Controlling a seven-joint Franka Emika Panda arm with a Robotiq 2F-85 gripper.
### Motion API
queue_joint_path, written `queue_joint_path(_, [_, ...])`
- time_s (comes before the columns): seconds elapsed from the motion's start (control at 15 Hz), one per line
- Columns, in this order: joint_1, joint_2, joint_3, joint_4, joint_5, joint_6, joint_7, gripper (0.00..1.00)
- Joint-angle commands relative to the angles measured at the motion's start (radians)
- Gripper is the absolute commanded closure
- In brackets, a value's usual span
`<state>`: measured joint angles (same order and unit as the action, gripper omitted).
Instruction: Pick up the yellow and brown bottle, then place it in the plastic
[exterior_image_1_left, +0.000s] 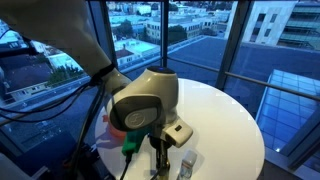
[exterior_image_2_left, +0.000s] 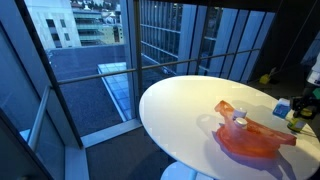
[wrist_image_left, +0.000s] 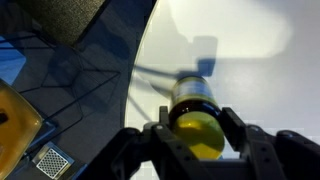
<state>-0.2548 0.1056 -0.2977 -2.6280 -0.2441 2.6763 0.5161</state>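
Yellow bottle pinched between fingers, its near end visible.

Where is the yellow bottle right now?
In the wrist view the bottle is squeezed in the gripper, over the white table near its edge.

The round white table under me carried a crumpled sheet of orange plastic toward my side, with a small blue block just beyond it. In an exterior view a small pale thing, too blurred to name, sat near the rim.
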Motion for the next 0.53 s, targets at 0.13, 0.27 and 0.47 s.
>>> queue_joint_path(0.13, [0.067,-0.050,-0.002,0.010,-0.044,-0.031,0.054,0.70])
queue_joint_path(0.27, [0.101,-0.080,0.014,0.013,-0.078,-0.046,0.089,0.70])
queue_joint_path(0.47, [0.133,-0.137,0.063,0.018,-0.113,-0.082,0.145,0.70])
